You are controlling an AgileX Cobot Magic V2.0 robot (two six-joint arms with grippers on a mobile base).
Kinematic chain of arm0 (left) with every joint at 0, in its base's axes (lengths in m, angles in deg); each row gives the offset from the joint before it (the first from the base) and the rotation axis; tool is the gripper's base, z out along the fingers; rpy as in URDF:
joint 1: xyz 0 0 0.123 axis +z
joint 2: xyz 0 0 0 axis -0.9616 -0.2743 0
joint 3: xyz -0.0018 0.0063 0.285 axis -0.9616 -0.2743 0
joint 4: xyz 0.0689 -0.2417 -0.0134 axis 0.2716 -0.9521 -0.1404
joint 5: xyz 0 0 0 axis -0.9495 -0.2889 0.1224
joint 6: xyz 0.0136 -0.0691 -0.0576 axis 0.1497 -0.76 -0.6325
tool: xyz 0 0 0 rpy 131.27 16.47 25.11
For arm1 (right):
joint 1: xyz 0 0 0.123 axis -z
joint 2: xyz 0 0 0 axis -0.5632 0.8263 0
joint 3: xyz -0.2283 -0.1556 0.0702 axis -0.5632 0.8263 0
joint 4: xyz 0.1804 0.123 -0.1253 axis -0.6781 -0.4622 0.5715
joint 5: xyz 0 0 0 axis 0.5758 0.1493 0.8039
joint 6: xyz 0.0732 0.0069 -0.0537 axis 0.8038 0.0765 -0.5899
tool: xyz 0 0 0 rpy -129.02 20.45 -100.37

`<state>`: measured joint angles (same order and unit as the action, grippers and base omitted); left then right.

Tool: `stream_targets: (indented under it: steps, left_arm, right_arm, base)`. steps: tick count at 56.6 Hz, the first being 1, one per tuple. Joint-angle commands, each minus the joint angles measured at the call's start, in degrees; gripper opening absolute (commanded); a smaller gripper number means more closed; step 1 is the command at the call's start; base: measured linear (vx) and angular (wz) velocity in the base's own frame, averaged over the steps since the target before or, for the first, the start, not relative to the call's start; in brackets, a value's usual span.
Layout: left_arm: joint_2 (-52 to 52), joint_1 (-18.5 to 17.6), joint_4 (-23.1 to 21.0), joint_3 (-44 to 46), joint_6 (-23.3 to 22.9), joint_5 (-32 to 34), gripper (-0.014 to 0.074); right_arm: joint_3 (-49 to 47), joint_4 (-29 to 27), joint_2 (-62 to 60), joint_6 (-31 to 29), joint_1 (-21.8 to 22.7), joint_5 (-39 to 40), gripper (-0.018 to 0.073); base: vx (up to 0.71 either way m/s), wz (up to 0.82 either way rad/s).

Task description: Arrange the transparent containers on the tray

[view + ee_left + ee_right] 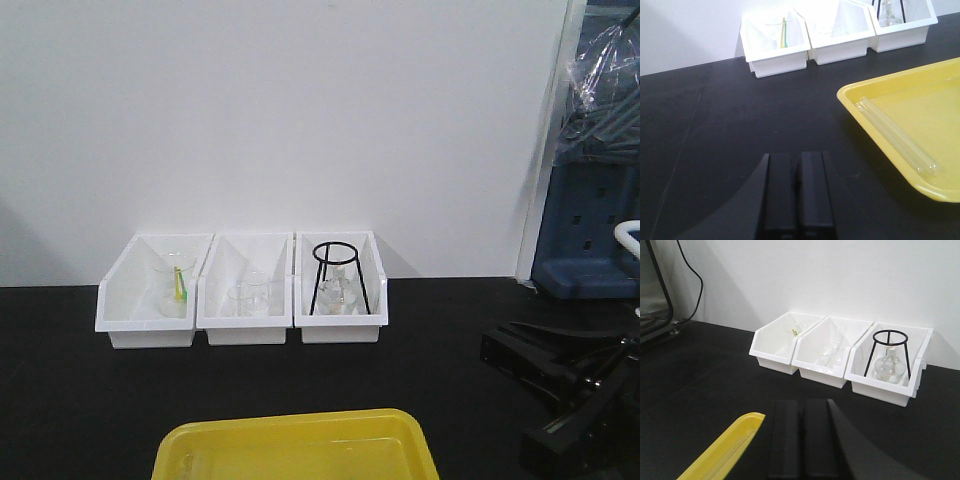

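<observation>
The yellow tray [300, 420] sits at the near edge of the black table. In the left wrist view the transparent containers [897, 137], long clear test tubes, lie close together inside the tray [932, 102] along its left rim, open ends toward the bins. My left gripper [797, 156] hovers over bare table to the left of the tray, shut with nothing between its fingers. My right gripper [801, 402] is also shut and empty, just right of the tray's corner [735, 440].
Three white bins [245, 300] stand in a row against the back wall. The left one holds a beaker [178, 282], the right one a black ring stand [338, 275] over a flask [888, 365]. Black arm parts [570, 385] sit at the table's right side.
</observation>
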<state>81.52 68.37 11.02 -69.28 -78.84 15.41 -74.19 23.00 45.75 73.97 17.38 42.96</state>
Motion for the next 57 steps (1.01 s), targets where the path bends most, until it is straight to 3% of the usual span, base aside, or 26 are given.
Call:
stream_targets:
  steps: [1, 50, 54, 57]
  left_arm:
    - [1.29, 0.08, 0.05, -1.76, -0.56, 4.87, -0.0006]
    - [1.29, 0.08, 0.05, -1.76, -0.56, 4.87, -0.0006]
    - [1.29, 0.08, 0.05, -1.76, -0.56, 4.87, -0.0006]
    - [1.29, 0.08, 0.05, -1.76, -0.56, 4.87, -0.0006]
  right_arm:
    - [-1.58, 1.25, -0.74, -0.69, 0.32, -1.29, -0.0013]
    - [-1.58, 0.61, -0.63, -0.10, 0.32, -0.62, -0.0013]
    - [-1.58, -3.38, -0.63, -1.70, 0.32, -0.88, -0.0013]
    - [-1.58, -9.27, -0.63, -6.79, 0.32, -1.93, -0.0013]
  base:
    - [0.00, 0.00]
    - [0.00, 0.00]
    - [0.00, 0.00]
    - [0.00, 0.00]
